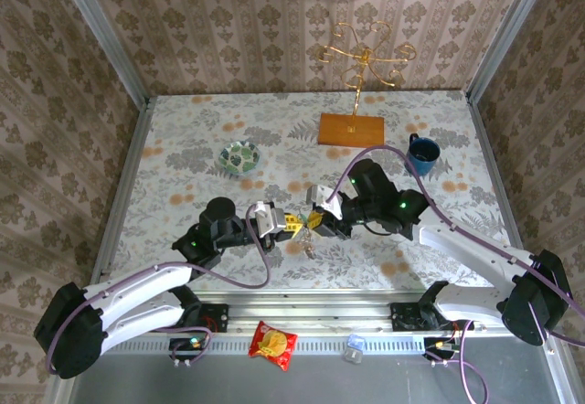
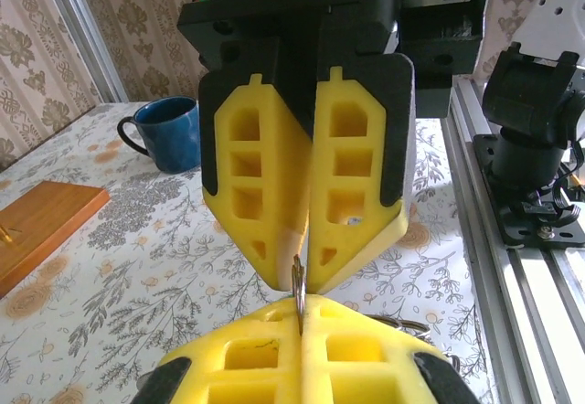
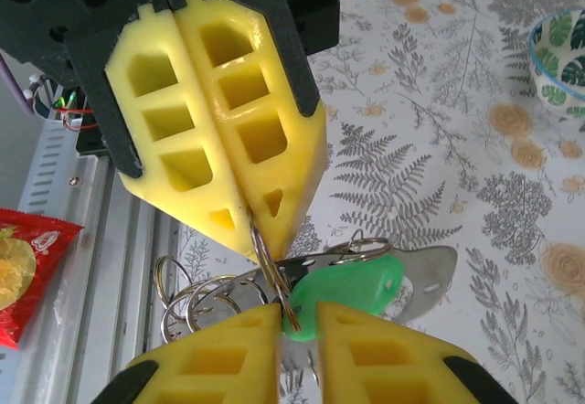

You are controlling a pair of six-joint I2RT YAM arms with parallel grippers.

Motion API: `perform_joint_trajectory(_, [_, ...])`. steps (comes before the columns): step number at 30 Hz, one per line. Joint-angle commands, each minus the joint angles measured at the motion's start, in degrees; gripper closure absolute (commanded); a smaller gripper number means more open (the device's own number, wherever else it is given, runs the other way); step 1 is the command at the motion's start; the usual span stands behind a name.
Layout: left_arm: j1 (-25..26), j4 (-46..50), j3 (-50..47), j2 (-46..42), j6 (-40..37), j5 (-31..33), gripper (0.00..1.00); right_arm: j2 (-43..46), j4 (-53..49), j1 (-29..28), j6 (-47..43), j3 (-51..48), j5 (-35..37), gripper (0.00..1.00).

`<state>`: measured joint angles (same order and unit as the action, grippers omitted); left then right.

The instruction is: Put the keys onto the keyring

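Both grippers meet tip to tip above the middle of the table. My left gripper (image 1: 291, 224) (image 2: 301, 317) is shut on the keyring (image 2: 298, 285) (image 3: 268, 256), a thin metal split ring held edge-on between its yellow pads. My right gripper (image 1: 318, 218) (image 3: 299, 317) faces it with a narrow gap between its fingers. The ring's wire and the green key head (image 3: 352, 290) sit in that gap. A silver key (image 3: 431, 274) and several more split rings (image 3: 187, 296) hang with them. The keys (image 1: 309, 244) dangle well above the tablecloth.
A blue mug (image 1: 423, 154) (image 2: 169, 134) stands at the back right. A wooden base with a gold stand (image 1: 351, 130) is at the back centre, and a patterned bowl (image 1: 239, 157) (image 3: 562, 57) at the back left. A red snack packet (image 1: 273, 344) lies on the front rail.
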<state>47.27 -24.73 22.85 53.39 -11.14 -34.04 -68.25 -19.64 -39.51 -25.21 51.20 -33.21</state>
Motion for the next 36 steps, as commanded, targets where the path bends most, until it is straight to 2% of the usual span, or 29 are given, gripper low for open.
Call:
perform_joint_trajectory(1, [0.28, -3.62, 0.09, -0.31, 0.67, -1.19, 1.00, 0.51, -0.44, 0.56, 0.34, 0.04, -1.68, 0.88])
perform_joint_trajectory(8, [0.44, -8.71, -0.45, 1.08, 2.38, -1.50, 1.00, -2.85, -3.31, 1.15, -0.36, 0.63, -3.27, 1.00])
perform_joint_trajectory(12, [0.53, -9.20, -0.59, 1.94, 2.27, -1.37, 1.00, -5.96, -6.02, 1.11, -0.48, 3.62, -7.08, 1.00])
perform_joint_trajectory(13, [0.52, -9.11, -0.72, 1.99, 2.11, -1.38, 1.00, -5.82, -5.14, 1.12, -0.16, 3.39, -6.93, 0.99])
perform_joint_trajectory(18, [0.49, -8.58, -1.35, 1.72, 1.69, -1.13, 1.00, -1.77, 0.04, 1.30, 0.04, 0.02, -3.79, 0.77])
perform_joint_trajectory(20, [0.53, -9.19, -1.71, 1.72, 1.98, -1.03, 1.00, -0.05, 1.42, 1.27, -0.36, -1.54, -2.96, 0.73])
perform_joint_trajectory(29, [0.71, -16.73, -2.90, 4.03, 5.11, -0.59, 1.00, 0.20, 6.78, 1.27, 2.47, -3.55, -3.79, 0.73])
perform_joint_trajectory(36, [0.72, -19.92, -3.23, 5.75, 6.26, -0.59, 1.00, -0.45, 10.18, 1.34, 4.12, -3.82, -4.61, 0.79])
